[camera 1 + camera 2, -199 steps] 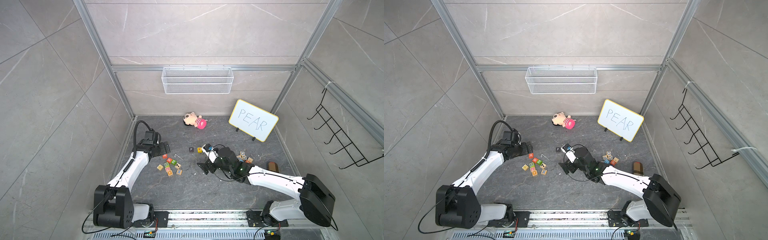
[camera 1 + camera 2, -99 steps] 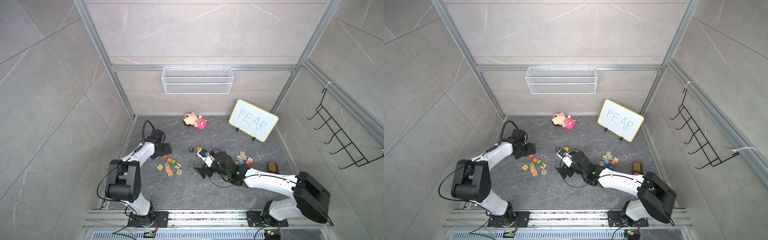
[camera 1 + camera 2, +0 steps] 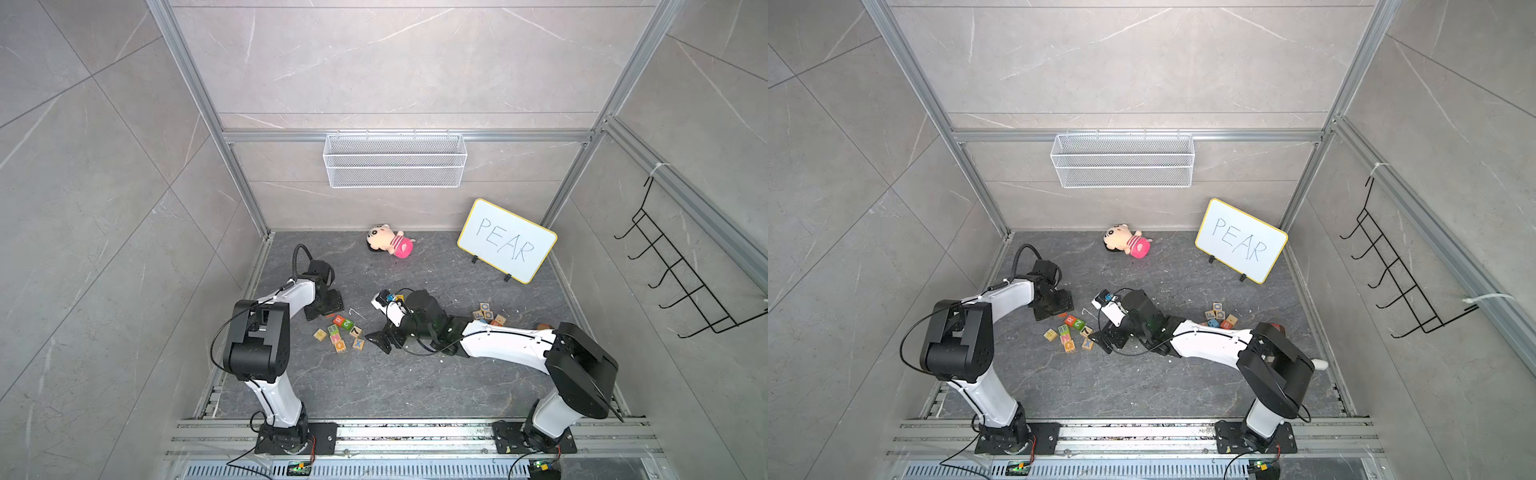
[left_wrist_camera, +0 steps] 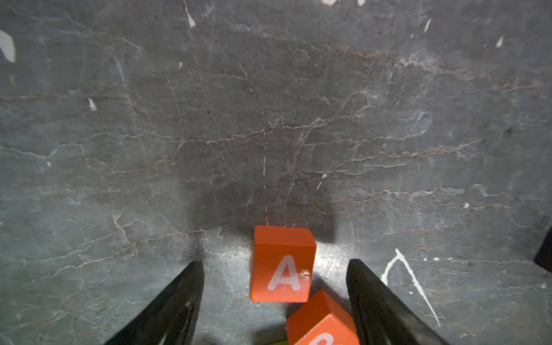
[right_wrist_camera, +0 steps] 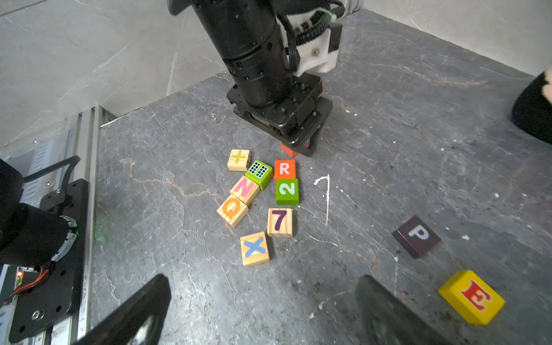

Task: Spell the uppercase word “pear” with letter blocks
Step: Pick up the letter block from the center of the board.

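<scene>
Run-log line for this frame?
left hand: open astride orange cube with white A, no contact | right hand: open, empty | black P cube, yellow E cube: apart, unheld | red-orange R cube: beside A

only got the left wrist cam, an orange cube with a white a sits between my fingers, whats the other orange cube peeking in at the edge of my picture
observer: The right wrist camera shows it is the red-orange cube with a white R, with a green cube with a white 2 right beside it.
operator: ok and where are p and e
observer: The black cube with a white P and the yellow cube with a red E lie apart from each other, close to the right gripper.
</scene>
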Robot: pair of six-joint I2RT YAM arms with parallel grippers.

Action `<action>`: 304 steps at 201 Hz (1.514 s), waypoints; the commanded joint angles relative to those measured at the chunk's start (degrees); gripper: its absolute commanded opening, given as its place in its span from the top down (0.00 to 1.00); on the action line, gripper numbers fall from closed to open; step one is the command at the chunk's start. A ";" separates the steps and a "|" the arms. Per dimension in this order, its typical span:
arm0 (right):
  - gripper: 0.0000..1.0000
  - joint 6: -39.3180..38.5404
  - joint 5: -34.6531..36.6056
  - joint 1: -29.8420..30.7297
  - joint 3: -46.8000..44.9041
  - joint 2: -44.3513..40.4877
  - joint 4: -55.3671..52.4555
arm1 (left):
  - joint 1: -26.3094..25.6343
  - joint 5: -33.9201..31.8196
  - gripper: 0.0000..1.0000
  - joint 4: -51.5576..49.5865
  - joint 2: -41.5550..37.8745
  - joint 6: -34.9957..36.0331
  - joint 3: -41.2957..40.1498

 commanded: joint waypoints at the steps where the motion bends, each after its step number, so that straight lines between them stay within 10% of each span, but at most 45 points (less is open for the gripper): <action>1: 0.01 3.57 -1.54 0.40 0.77 3.41 2.57 | -0.02 -1.50 0.25 -1.13 1.08 0.24 2.12; 304: 0.01 6.73 4.61 0.83 -4.81 -0.15 6.97 | -3.89 -5.63 0.72 -4.22 5.43 0.96 6.87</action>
